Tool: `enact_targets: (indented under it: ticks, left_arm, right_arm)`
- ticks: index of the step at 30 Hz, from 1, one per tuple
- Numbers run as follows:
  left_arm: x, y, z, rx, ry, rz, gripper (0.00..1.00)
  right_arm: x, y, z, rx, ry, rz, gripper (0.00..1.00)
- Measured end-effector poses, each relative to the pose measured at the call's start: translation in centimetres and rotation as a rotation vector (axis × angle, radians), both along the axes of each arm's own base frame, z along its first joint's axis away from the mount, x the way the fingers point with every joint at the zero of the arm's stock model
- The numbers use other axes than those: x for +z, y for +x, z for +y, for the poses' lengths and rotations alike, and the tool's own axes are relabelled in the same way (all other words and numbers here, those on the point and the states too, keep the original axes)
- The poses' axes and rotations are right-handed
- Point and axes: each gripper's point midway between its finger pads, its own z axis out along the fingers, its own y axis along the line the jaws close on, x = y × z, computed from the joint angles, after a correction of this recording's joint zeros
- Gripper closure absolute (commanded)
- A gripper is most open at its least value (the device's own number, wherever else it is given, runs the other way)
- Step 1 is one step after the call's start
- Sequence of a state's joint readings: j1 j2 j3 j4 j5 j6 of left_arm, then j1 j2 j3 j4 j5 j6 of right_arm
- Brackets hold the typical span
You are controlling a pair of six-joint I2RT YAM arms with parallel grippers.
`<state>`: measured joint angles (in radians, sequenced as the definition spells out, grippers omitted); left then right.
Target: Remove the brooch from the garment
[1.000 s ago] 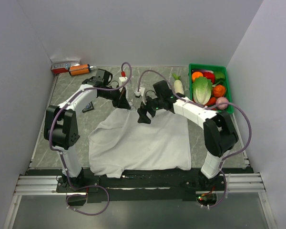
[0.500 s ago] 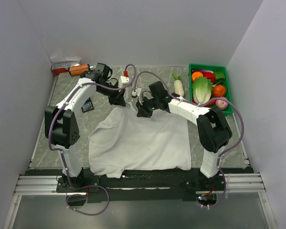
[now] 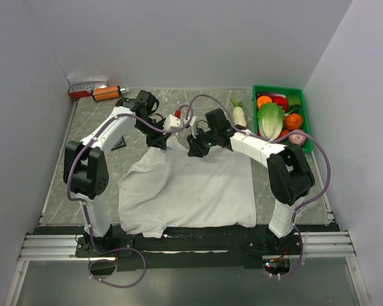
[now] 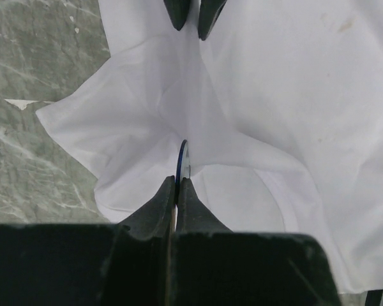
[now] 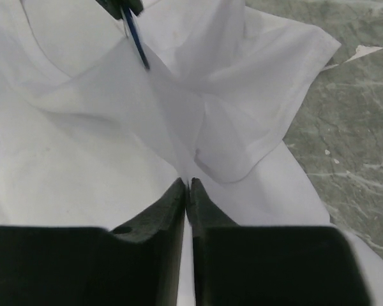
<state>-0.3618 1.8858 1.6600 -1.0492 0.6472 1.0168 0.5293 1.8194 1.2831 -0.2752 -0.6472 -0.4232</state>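
Both clenched; left gripper (image 4: 177, 182) pinches brooch (image 4: 184, 159) edge-on at its tips, right gripper (image 5: 188, 185) garment (image 5: 64, 146).

I see the grey tabletop (image 3: 83, 111) carrying the garment (image 3: 191, 191). Behind it to the right lie a green bin (image 3: 277, 88) and a white radish (image 3: 239, 116), and behind-left what may be an orange bottle (image 3: 106, 93).

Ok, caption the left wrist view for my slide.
Left fingers pinch the small round dark-blue brooch edge-on, white cloth T-shirt puckered around it.
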Motion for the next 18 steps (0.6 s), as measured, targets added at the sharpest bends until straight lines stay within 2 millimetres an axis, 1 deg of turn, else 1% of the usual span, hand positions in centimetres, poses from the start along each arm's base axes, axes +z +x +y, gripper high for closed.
enact_targets:
  ticks: [1, 2, 4, 5, 7, 8, 10, 13, 16, 18]
  left_arm:
    - [0.1, -0.1, 0.2, 0.001, 0.009, 0.005, 0.99]
    - [0.2, -0.1, 0.2, 0.001, 0.016, 0.010, 0.99]
    - [0.8, -0.1, 0.2, 0.000, 0.027, 0.036, 0.99]
    - [1.2, 0.2, 0.0, 0.003, 0.024, 0.045, 0.99]
    - [1.6, 0.6, -0.5, 0.010, 0.010, 0.068, 0.99]
    - [1.5, 0.5, -0.7, 0.016, 0.003, 0.093, 0.99]
    - [1.1, -0.4, -0.9, 0.025, -0.003, 0.157, 0.99]
    - [-0.4, -1.8, -1.1, 0.052, -0.004, 0.284, 0.99]
    - [-1.6, -3.2, -1.2, 0.074, -0.005, 0.386, 0.99]
    - [-1.9, -3.7, -1.2, 0.095, -0.017, 0.442, 0.99]
  right_arm:
    - [0.0, 0.1, -0.1, -0.008, -0.004, 0.002, 0.59]
    - [0.0, 0.1, -0.1, -0.016, -0.007, 0.003, 0.50]
    - [0.2, 0.1, -0.2, -0.024, -0.004, 0.007, 0.45]
    - [0.4, 0.2, -0.4, -0.027, 0.001, 0.006, 0.44]
    - [1.3, 0.2, -0.6, -0.026, 0.021, 0.003, 0.40]
    - [2.0, 0.1, -0.7, -0.024, 0.036, 0.001, 0.39]
    - [3.3, -0.4, -0.7, -0.013, 0.065, 0.001, 0.36]
    - [5.2, -1.0, -0.5, 0.001, 0.119, 0.009, 0.33]
    - [5.9, -1.5, 0.1, 0.003, 0.163, 0.049, 0.32]
    - [5.9, -1.9, 0.4, -0.006, 0.188, 0.090, 0.31]
